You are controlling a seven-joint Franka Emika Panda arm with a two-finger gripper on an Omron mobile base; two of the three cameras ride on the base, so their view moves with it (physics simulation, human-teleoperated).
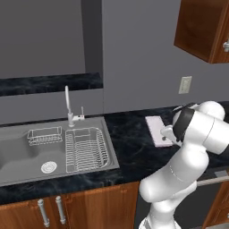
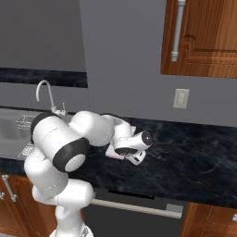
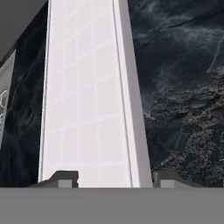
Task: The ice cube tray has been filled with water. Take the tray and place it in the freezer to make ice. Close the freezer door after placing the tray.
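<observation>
While my claw sits low over the tray, I am on the first step, which is picking it up. My left tip is over the top of the near end of the tray and my right tip is just past its right edge, so they are not squeezing it yet. I think the next move is to pinch the end tight, then lift slowly and keep it flat so the water stays in.

On the left is a grey sink with a tap and a wire rack. Next comes the dark stone counter, and the tray lies flat on it, near the wall. On the right is a light switch, and a brown cupboard hangs above it
</observation>
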